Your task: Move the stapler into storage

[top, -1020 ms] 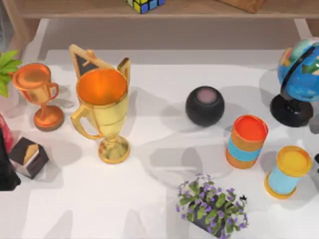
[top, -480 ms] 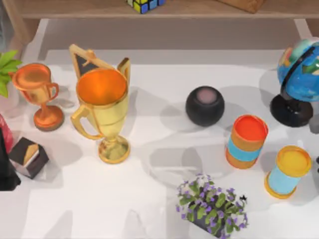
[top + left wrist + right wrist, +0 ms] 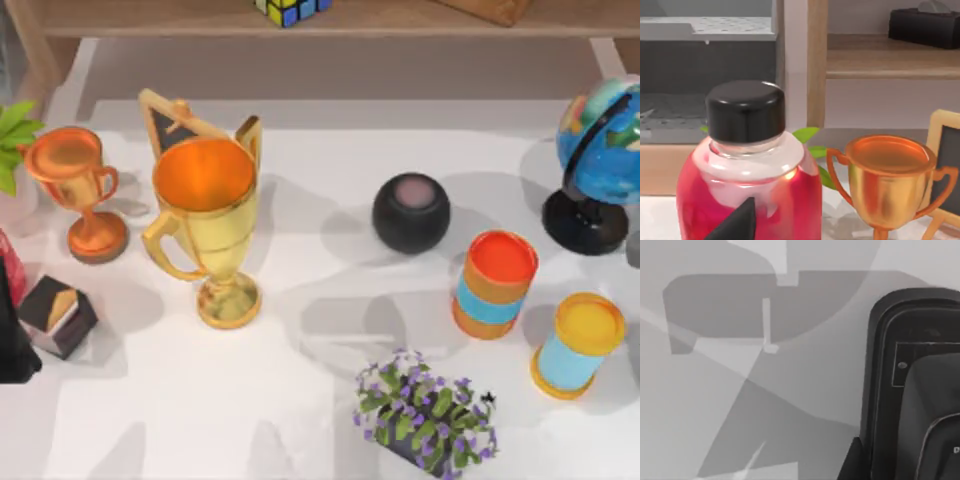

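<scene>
The stapler [image 3: 912, 390] appears in the right wrist view as a black, rounded body lying on the pale worktop [image 3: 740, 415]. The right tool [image 3: 854, 465] is close over it, just beside its edge. I cannot tell whether this tool is apart or together.

From above, the worktop [image 3: 300, 400] is crowded. A big gold trophy [image 3: 205, 225] stands left of centre with a small chalkboard [image 3: 180, 125] behind it. A copper trophy [image 3: 80, 190] stands farther left, near a green plant [image 3: 15, 135]. A black speaker [image 3: 411, 212] sits in the middle. To its right stand a red-topped can [image 3: 495, 283] and a yellow-topped can [image 3: 578, 343], near each other. A globe [image 3: 600, 150] stands at the right edge, behind the cans. A flower pot [image 3: 425, 410] is at the front. A small block [image 3: 58, 315] lies at the left edge. A wooden shelf [image 3: 400, 20] runs along the back and carries a puzzle cube [image 3: 290, 8].

The left tool [image 3: 735, 225] hangs at the table's left side, right before a red bottle [image 3: 747, 190] with a black cap. I cannot tell its state either.
</scene>
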Controlling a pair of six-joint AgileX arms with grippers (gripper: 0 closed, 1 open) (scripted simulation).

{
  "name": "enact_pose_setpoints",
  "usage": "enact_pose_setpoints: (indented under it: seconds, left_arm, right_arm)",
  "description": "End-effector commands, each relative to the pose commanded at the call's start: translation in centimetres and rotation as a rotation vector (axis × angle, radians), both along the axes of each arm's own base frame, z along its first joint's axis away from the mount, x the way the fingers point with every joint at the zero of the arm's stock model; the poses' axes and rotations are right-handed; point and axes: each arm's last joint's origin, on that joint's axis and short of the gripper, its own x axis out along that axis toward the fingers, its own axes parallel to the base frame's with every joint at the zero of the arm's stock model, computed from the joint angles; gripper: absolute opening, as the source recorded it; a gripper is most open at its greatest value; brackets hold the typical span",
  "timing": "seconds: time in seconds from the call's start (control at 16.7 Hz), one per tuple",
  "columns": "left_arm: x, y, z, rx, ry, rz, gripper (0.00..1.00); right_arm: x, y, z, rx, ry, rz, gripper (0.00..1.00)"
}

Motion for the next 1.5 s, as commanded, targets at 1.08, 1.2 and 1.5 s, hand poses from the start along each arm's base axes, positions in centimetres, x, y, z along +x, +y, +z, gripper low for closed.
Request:
enact_pose_setpoints:
  seconds: [1.08, 1.2, 1.5]
  left_arm:
    - [0.0, 0.0, 0.0, 0.000, 0.000, 0.000, 1.00]
    - [0.0, 0.0, 0.0, 0.000, 0.000, 0.000, 1.00]
    - [0.0, 0.0, 0.0, 0.000, 0.000, 0.000, 1.00]
  right_arm:
    - [0.8, -2.4, 7.1, -0.045, -0.052, -0.110, 0.00]
    - [1.3, -4.3, 10.1, -0.077, -0.090, -0.192, 0.00]
    - [3.2, -9.5, 18.3, -0.133, -0.231, -0.390, 0.00]
